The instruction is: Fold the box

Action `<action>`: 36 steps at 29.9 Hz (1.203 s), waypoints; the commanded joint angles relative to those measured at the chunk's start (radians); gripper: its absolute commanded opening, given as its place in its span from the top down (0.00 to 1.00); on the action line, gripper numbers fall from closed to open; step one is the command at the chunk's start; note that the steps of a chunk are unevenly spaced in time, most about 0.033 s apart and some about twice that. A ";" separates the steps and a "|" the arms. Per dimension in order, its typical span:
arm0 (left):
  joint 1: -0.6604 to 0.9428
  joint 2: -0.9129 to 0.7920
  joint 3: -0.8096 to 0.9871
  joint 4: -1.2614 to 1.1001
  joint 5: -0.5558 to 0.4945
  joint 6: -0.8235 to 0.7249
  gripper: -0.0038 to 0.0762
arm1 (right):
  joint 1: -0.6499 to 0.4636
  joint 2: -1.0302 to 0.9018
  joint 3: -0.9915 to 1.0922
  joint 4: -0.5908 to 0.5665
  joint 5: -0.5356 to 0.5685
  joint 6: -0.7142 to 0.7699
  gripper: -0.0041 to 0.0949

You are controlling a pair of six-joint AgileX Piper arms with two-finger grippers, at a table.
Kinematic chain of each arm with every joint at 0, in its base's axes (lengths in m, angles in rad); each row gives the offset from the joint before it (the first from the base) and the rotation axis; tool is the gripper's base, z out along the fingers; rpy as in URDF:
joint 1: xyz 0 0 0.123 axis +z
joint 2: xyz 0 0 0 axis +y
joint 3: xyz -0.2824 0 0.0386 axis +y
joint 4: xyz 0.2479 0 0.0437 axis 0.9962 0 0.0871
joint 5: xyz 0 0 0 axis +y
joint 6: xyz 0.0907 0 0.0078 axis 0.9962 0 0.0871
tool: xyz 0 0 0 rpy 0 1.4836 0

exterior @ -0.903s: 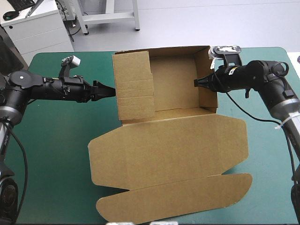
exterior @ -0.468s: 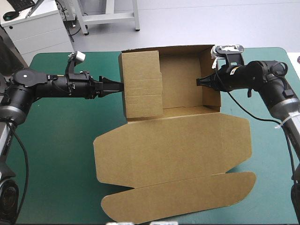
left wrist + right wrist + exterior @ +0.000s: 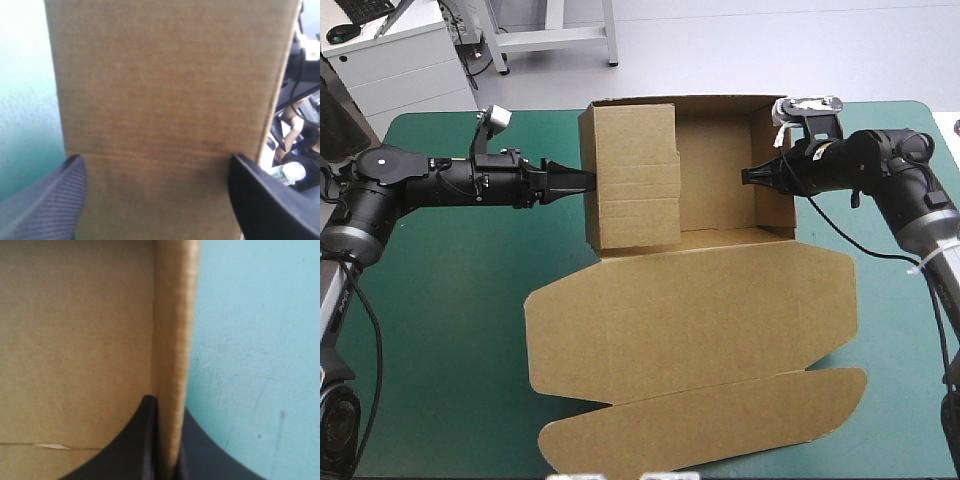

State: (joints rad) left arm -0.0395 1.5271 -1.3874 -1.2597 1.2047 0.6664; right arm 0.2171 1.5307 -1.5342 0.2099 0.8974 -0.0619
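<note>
The big table [image 3: 440,330] with its teal-green cover stands on a smooth, light grey floor [image 3: 770,50], and past its far edge I see a low white cabinet [image 3: 400,62] on the left and a white metal frame [image 3: 552,38] beside it, all in bright light.

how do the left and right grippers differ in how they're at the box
The left gripper is open, fingers apart; the right gripper is all but shut on the box. The left gripper meets the broad outer face of the left wall; the right gripper pinches the thin edge of the right wall. Both reach in from opposite sides.
</note>
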 commanded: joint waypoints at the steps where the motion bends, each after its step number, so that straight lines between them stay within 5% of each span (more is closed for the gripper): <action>1: -0.021 -0.044 -0.033 -0.160 0.079 0.030 0.26 | 0.005 -0.041 -0.036 0.083 -0.054 0.014 0.97; 18: -0.022 -0.044 -0.033 0.030 0.046 -0.035 0.26 | 0.020 -0.041 -0.036 0.077 -0.051 0.021 0.97; 26: -0.157 -0.081 -0.070 0.372 -0.224 -0.263 0.26 | 0.199 -0.041 -0.036 -0.199 -0.087 0.272 0.96; 30: -0.285 -0.130 -0.072 0.710 -0.431 -0.512 0.26 | 0.219 -0.041 -0.036 -0.224 -0.104 0.319 0.96; 36: -0.391 -0.134 -0.072 1.065 -0.531 -0.821 0.26 | 0.224 -0.041 -0.036 -0.220 -0.109 0.331 0.96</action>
State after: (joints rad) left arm -0.3917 1.4256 -1.4245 -0.2982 0.7839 -0.0288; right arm 0.4327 1.5307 -1.5342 -0.0404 0.8616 0.2722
